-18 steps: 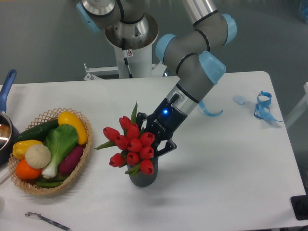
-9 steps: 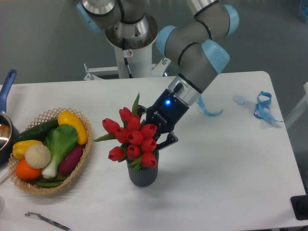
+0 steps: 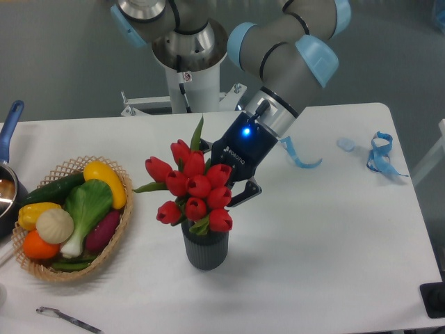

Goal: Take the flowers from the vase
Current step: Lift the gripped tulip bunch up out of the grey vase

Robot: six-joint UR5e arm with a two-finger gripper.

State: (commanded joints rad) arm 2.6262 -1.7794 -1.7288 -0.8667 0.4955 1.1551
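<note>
The flowers [image 3: 191, 189] are a bunch of red tulip buds with green leaves, standing above the mouth of the dark grey ribbed vase [image 3: 205, 249] at the table's front middle. Their stems still reach down into the vase. My gripper [image 3: 226, 198] sits just behind and right of the buds, with a blue light on its body. Its fingers are shut on the bunch, mostly hidden behind the buds.
A wicker basket [image 3: 118, 229] with vegetables stands at the left. A blue-handled pot [image 3: 7, 174] is at the far left edge. Blue ribbon pieces [image 3: 379, 156] lie at the back right. A thin metal tool [image 3: 66, 319] lies at the front left.
My gripper has risen and moved slightly back, lifting the flowers with it. The buds now sit higher above the vase, which has stayed in place.
</note>
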